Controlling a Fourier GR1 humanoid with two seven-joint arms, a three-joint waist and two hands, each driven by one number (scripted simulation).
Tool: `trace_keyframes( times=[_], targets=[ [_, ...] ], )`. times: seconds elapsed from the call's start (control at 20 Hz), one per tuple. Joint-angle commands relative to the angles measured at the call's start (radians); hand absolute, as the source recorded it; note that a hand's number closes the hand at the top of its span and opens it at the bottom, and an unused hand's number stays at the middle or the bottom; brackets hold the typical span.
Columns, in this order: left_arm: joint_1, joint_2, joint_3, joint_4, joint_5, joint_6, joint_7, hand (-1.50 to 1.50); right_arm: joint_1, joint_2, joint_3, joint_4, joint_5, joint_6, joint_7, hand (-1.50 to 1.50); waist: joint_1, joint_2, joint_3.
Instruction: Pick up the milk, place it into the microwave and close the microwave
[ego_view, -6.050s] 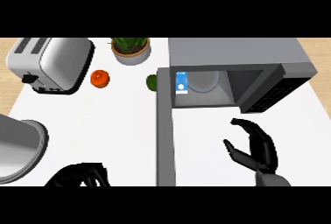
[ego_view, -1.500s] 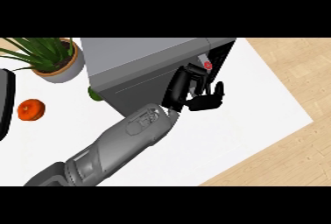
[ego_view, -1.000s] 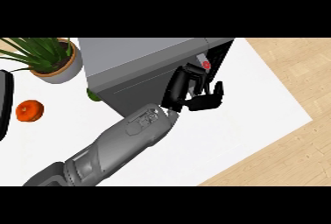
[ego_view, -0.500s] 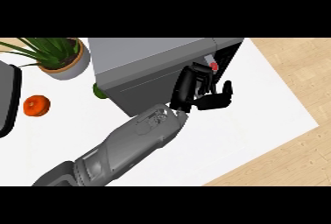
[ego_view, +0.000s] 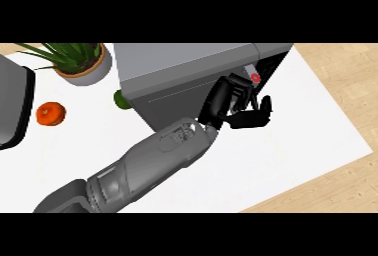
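The grey microwave stands at the back of the white counter. Its door is shut, with the dark control panel at its right end. The milk does not show; the door hides the inside. My left hand lies against the door's outer face near its free edge, open, with the fingers pointing up and the thumb out to the right. A small red dot on the microwave's front shows just above the fingertips. The grey forearm comes in from the lower left. My right hand is out of view.
A potted plant stands left of the microwave. A green fruit lies by the microwave's left corner, and an orange fruit sits further left. The toaster's dark edge is at the far left. The counter ends at the right, over wooden floor.
Six seconds ago the door stood wide open with the milk inside. Since then my left hand has pushed the door round, and over the last second it has stayed shut.
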Motion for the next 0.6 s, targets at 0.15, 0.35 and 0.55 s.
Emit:
trace_keyframes(
  times=[0.15,0.35,0.55],
  targets=[
    [0.037,0.11,0.084,0.177,0.048,0.034,-0.007,-1.5,0.035,-0.012,-0.039,-0.012,-0.023,-0.009,0.013,-1.5,0.063,0.005,-0.003],
    [0.043,0.113,0.071,0.179,0.072,0.007,-0.019,-1.5,0.042,-0.024,-0.058,-0.031,-0.037,-0.017,0.022,-1.5,0.083,0.003,-0.005],
    [0.039,0.116,0.06,0.184,0.094,-0.012,-0.02,-1.5,0.06,-0.026,-0.069,-0.052,-0.051,-0.022,0.032,-1.5,0.088,0.001,-0.005]
  ],
)
